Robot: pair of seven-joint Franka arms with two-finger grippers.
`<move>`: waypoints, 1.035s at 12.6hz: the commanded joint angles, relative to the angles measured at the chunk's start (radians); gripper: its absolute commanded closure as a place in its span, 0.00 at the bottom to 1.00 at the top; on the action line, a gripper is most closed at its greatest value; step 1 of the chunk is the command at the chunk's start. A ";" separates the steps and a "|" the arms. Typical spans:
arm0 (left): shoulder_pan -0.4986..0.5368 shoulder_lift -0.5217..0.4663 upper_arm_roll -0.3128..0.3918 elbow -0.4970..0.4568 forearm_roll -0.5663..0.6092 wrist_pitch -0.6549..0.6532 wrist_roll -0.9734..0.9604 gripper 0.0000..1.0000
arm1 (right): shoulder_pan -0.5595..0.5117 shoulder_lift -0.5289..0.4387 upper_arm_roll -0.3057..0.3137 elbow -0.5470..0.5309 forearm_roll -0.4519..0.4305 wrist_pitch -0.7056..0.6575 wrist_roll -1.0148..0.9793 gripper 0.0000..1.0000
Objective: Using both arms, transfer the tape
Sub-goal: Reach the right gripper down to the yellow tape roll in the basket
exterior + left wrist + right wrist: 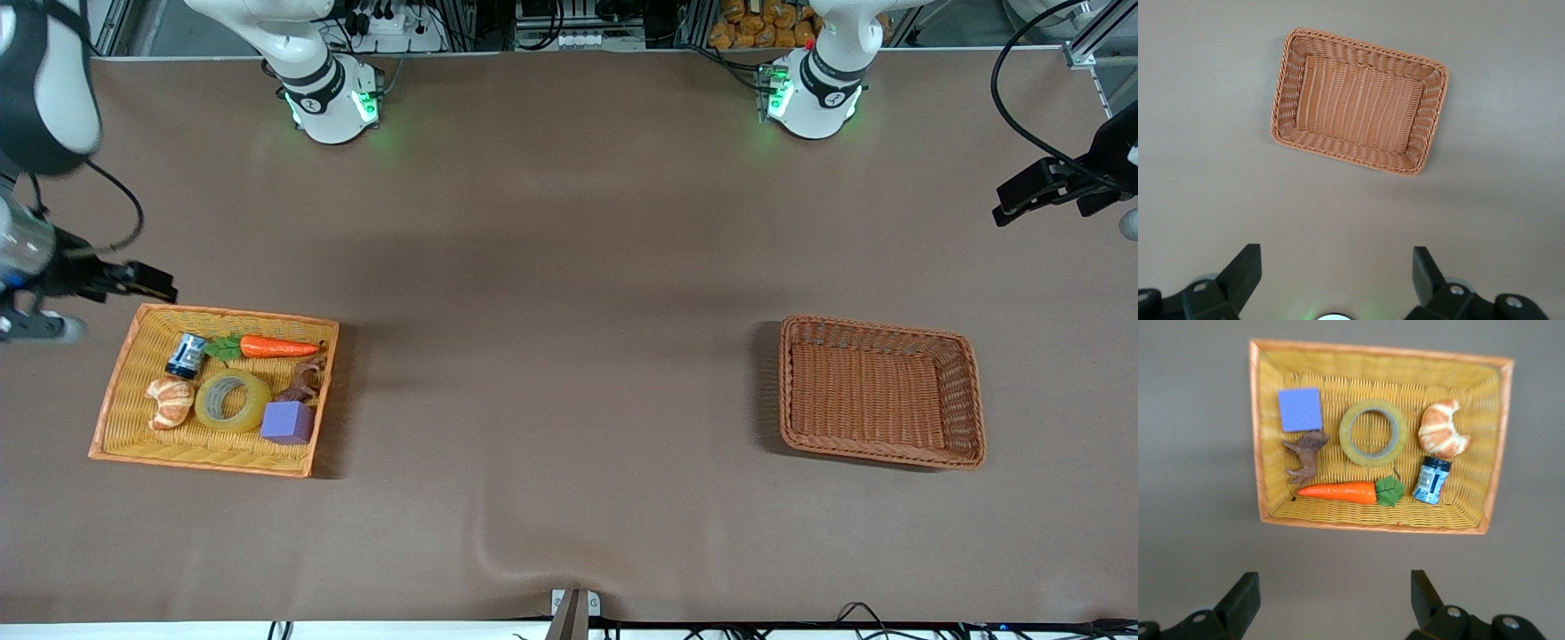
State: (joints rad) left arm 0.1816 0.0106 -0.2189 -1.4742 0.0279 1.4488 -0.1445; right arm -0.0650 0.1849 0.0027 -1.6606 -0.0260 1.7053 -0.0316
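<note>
Glossy ring-shaped tape [233, 401] lies flat in woven yellow basket [124, 373], apparently wicker.

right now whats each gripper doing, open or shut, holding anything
Left gripper: open, holding nothing, high over the table near the brown basket.
Right gripper: open, holding nothing, near the yellow basket.

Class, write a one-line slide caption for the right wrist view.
Open right tool hovers above the yellow basket holding the tape, croissant toy, carrot and purple block.
</note>
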 commanded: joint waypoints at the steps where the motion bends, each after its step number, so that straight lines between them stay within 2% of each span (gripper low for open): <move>1: -0.001 0.006 0.000 0.009 -0.016 -0.015 0.022 0.00 | -0.010 0.169 -0.003 0.062 -0.018 0.055 -0.010 0.00; 4: -0.002 0.006 0.000 0.009 -0.014 -0.015 0.022 0.00 | -0.059 0.399 -0.004 0.131 -0.015 0.215 -0.116 0.00; 6: -0.001 0.008 0.000 0.009 -0.016 -0.015 0.023 0.00 | -0.094 0.494 -0.004 0.134 -0.017 0.349 -0.216 0.00; 8: 0.004 0.006 -0.002 0.009 -0.016 -0.015 0.026 0.00 | -0.120 0.531 -0.004 0.134 -0.011 0.442 -0.266 0.00; 12: 0.002 0.008 -0.002 0.009 -0.016 -0.016 0.026 0.00 | -0.130 0.562 -0.004 0.134 -0.014 0.447 -0.300 0.00; 13: 0.005 0.008 -0.002 0.009 -0.019 -0.016 0.029 0.00 | -0.130 0.562 -0.004 0.134 -0.009 0.447 -0.300 0.03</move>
State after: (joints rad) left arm 0.1799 0.0190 -0.2204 -1.4744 0.0279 1.4486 -0.1431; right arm -0.1781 0.7353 -0.0159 -1.5518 -0.0323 2.1640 -0.3144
